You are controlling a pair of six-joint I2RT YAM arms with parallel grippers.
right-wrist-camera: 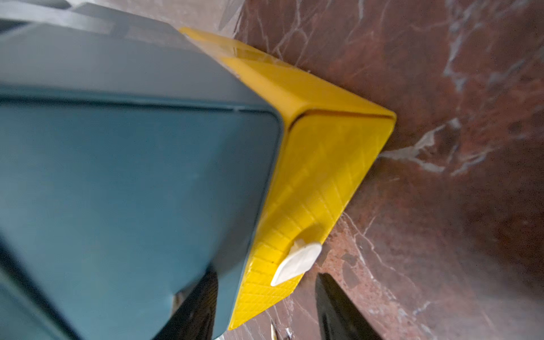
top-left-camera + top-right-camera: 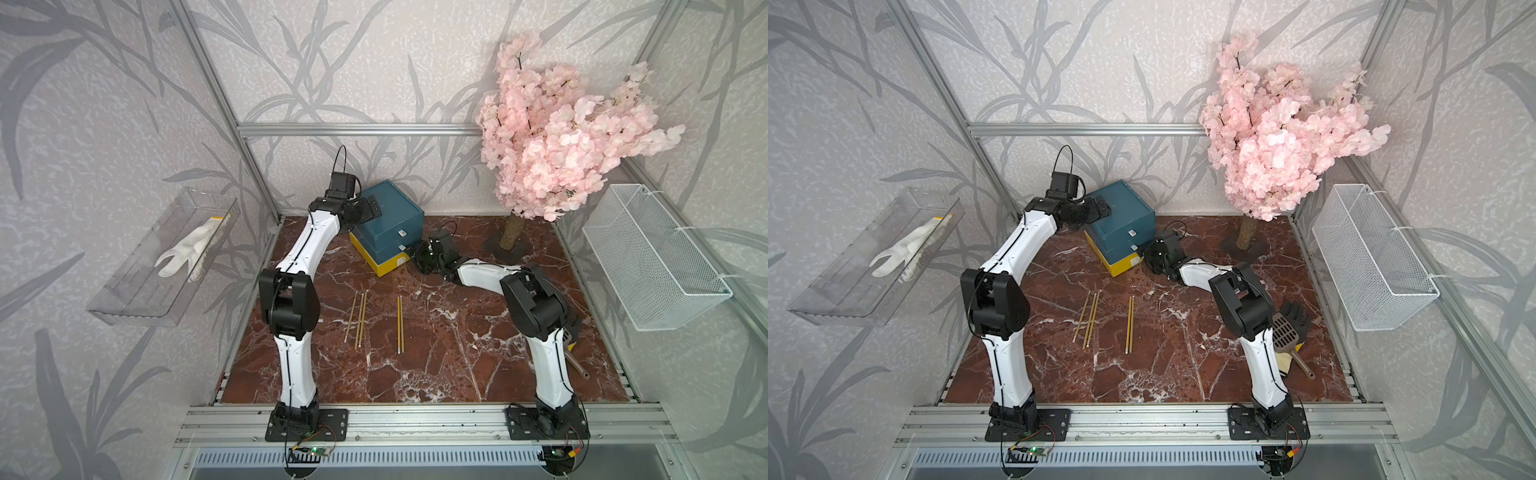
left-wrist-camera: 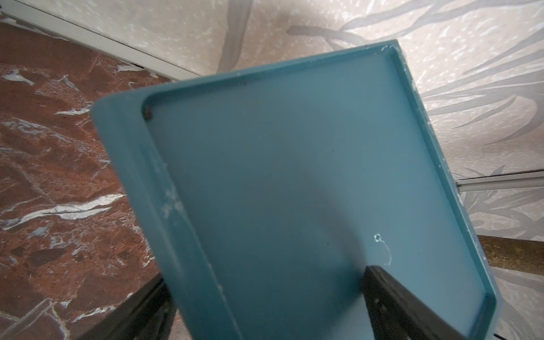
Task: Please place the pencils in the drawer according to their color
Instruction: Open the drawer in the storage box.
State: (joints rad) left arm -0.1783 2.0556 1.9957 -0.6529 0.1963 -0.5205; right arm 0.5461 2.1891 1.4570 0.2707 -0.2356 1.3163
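Observation:
The drawer (image 2: 388, 216) (image 2: 1121, 216) stands at the back of the table, two teal tiers over a yellow tier (image 1: 318, 176), all looking pushed in. My left gripper (image 2: 370, 210) (image 3: 265, 303) is open wide across the box's top back-left edge, one finger (image 3: 391, 297) on the teal top (image 3: 294, 176) and the other beside the wall. My right gripper (image 2: 415, 257) (image 1: 268, 306) is open low at the front, just short of the yellow tier's white tab (image 1: 297, 262). Yellow pencils lie mid-table: three together (image 2: 358, 320) (image 2: 1088, 320) and two together (image 2: 400, 324) (image 2: 1129, 324).
A pink blossom tree (image 2: 561, 137) stands at the back right on a dark base. A white mesh basket (image 2: 652, 257) hangs on the right wall. A clear tray (image 2: 166, 257) holding a white glove hangs on the left. A slotted scoop (image 2: 1285, 332) and a black glove lie behind my right arm.

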